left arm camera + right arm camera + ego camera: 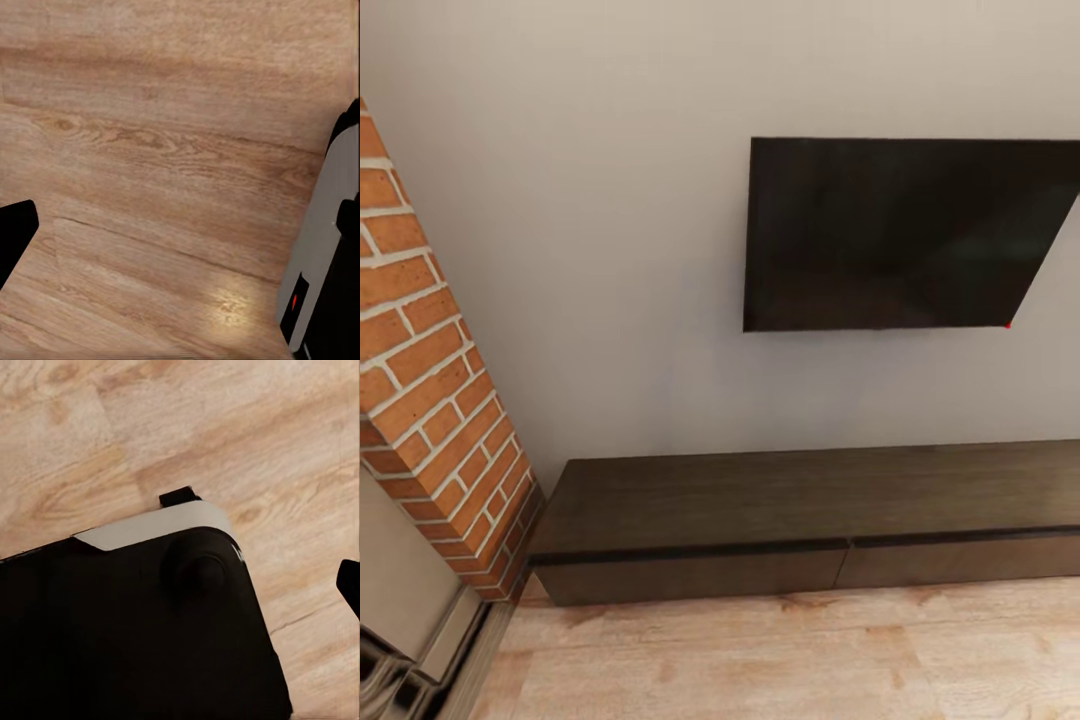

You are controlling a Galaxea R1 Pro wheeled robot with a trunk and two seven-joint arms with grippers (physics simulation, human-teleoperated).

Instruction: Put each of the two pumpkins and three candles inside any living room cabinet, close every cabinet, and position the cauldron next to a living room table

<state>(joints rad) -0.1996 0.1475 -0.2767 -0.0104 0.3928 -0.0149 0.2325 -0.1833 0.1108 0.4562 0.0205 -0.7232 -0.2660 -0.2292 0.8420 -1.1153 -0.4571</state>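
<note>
Wooden floor point(810, 650) fronts the closed cabinet point(800, 525) under a wall television point(900, 235); jaw state cannot be told.

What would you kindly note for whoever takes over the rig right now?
Grippers: each wrist view looks down at bare wood floor; open or shut cannot be told, and nothing is seen held.
Cabinet: ahead against the wall under the TV, both visible drawer fronts shut, top bare.
Brick fireplace at left.
Done: nothing evident.
Left: find pumpkins, candles and cauldron; stow, close, place the cauldron.
</note>
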